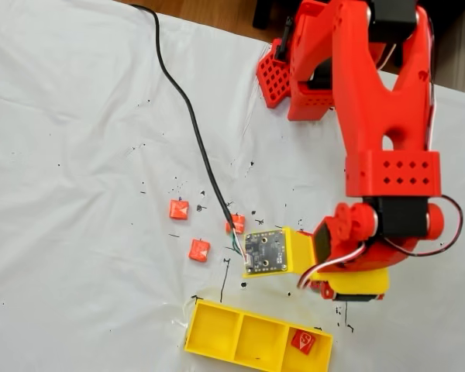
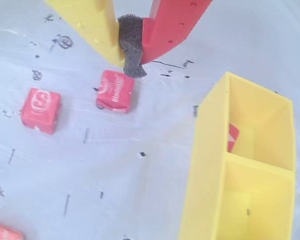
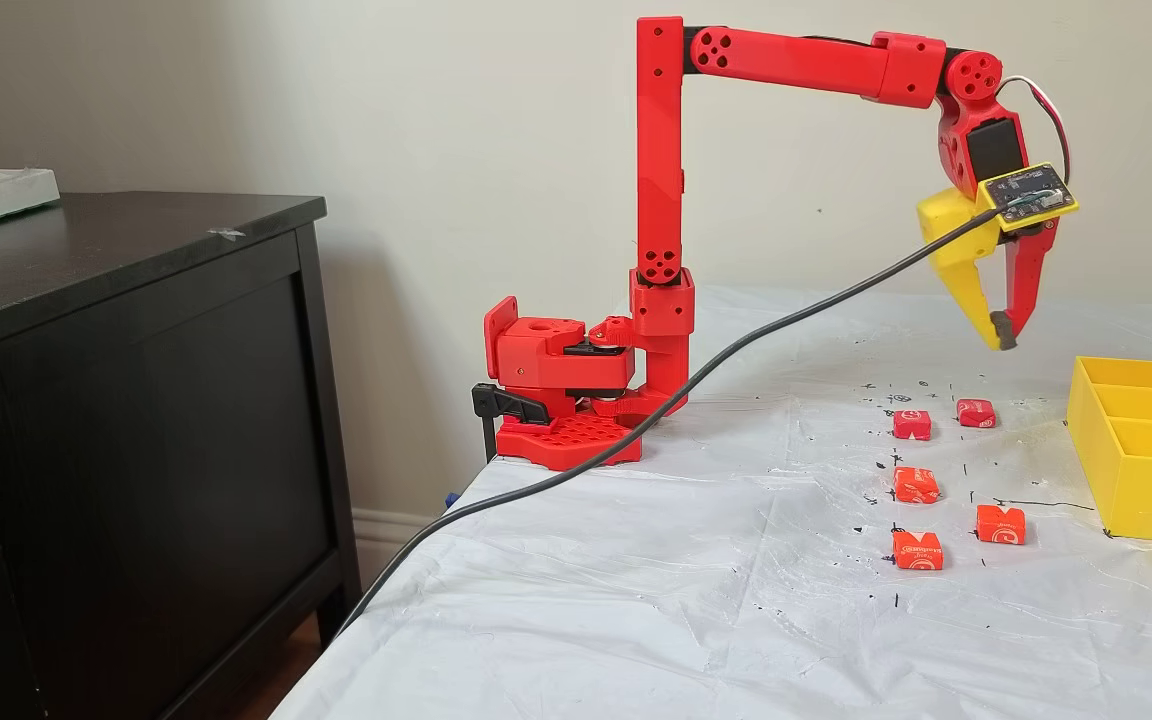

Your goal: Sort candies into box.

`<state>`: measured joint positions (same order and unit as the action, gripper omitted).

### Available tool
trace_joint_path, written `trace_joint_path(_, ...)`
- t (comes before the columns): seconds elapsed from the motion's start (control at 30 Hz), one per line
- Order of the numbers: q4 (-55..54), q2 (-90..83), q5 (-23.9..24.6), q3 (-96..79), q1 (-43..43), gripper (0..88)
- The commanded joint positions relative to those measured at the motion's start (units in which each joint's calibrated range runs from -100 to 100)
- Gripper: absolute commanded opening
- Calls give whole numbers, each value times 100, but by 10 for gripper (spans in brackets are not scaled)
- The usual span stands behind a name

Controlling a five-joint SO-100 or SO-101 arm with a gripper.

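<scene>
From above in a fixed view, the red arm point(image 1: 376, 101) reaches over the worktop point(image 1: 77, 232), one candy point(image 1: 302, 341) lying in the yellow box's point(image 1: 240, 335) end compartment. The wrist view shows the end effector point(image 2: 132, 62) pinched closed, empty, above a loose candy point(image 2: 115, 91). Side-on, the forearm stretches level, wrist bent down, end effector point(image 3: 1001, 335) poised above five candies point(image 3: 916, 485).

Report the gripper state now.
Red-and-yellow two-finger gripper: shut, fingertips together, holding nothing, raised above the white table cover.
</scene>
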<state>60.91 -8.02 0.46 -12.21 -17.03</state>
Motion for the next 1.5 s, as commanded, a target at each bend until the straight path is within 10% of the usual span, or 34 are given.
trace_joint_path(0.0, 159, -572, -83, 115, -218, 50)
trace_joint_path(0.33, 110, -165, -132, -158, -227, 263)
trace_joint_path(1.47, -692, 895, -112, -486, -390, 309)
